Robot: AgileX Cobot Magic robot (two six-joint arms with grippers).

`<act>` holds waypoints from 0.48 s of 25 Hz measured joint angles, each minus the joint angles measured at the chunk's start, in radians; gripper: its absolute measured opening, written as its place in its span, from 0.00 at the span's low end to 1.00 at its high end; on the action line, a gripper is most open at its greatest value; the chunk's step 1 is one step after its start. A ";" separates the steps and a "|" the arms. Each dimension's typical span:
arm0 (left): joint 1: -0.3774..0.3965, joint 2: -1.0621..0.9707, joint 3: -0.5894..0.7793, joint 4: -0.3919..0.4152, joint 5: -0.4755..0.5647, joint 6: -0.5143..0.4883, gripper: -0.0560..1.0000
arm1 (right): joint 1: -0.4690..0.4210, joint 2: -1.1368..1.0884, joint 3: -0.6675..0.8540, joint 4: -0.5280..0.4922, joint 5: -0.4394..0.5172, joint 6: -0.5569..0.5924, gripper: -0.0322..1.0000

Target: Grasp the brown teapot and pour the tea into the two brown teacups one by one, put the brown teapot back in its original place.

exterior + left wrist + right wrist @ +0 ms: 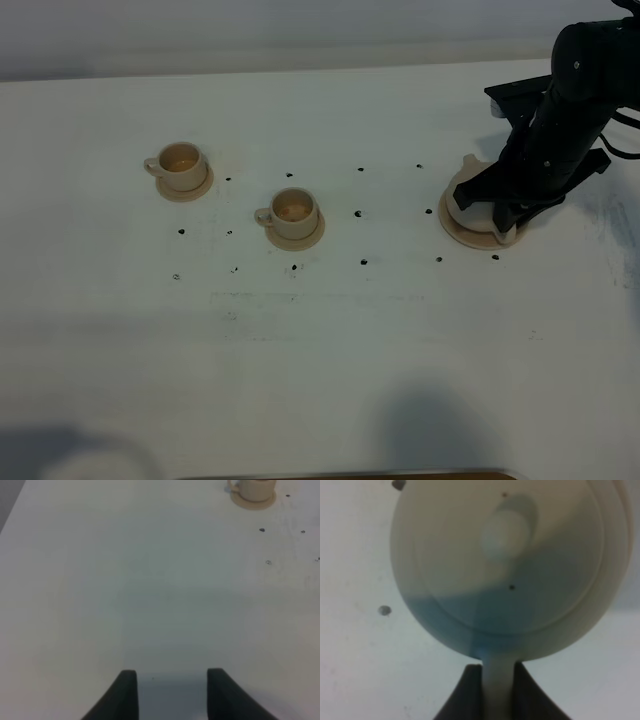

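The brown teapot (460, 196) sits on its wide saucer (462, 233) at the right of the table, mostly hidden under my right arm. My right gripper (497, 680) is shut on the teapot's loop handle (497, 667), and the lid with its knob (505, 530) fills the right wrist view. One brown teacup (182, 165) stands on its small saucer at the left. The other teacup (294, 213) stands on a saucer near the middle. My left gripper (172, 682) is open over bare table with nothing between its fingers; a teacup (256, 487) shows far beyond it.
Small black dots (359, 214) mark the white table (330, 340) between the cups and the teapot. A dark rim (350, 475) shows at the near edge. The table's far edge (300, 72) runs behind the cups.
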 joint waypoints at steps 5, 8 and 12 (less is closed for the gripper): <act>0.000 0.000 0.000 0.000 0.000 0.000 0.35 | 0.000 0.031 0.002 -0.002 0.008 -0.004 0.14; 0.000 0.000 0.000 0.000 0.000 0.000 0.35 | 0.000 0.033 0.002 -0.006 0.004 -0.007 0.14; 0.000 0.000 0.000 0.000 0.000 0.000 0.35 | 0.000 0.033 0.002 -0.007 -0.001 -0.007 0.14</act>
